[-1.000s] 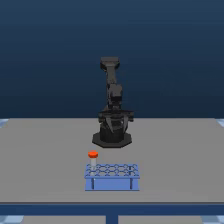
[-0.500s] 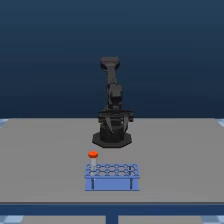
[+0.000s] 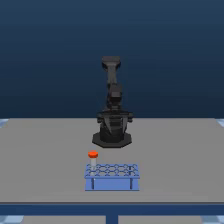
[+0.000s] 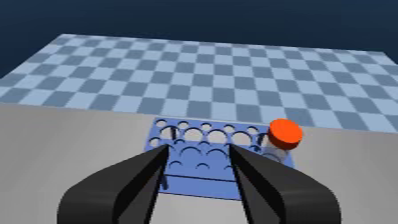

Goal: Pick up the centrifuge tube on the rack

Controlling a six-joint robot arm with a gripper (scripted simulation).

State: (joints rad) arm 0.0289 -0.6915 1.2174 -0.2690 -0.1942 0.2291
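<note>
The light-blue rack (image 3: 111, 176) stands on the grey table in front of the arm's base. The centrifuge tube (image 3: 93, 156), whitish with an orange-red cap, stands upright in a corner hole at the exterior view's left, on the side nearer the arm. In the wrist view the rack (image 4: 213, 150) lies beyond and below my gripper (image 4: 199, 150), and the tube (image 4: 284, 133) sits off to one side of the fingers, apart from them. My gripper is open with nothing between its dark fingers (image 4: 151, 165). Which part of the arm is the gripper cannot be made out in the exterior view.
The black arm (image 3: 113, 117) rises from its base at the middle of the grey table (image 3: 180, 165). A blue checkered floor (image 4: 204, 70) lies past the table edge in the wrist view.
</note>
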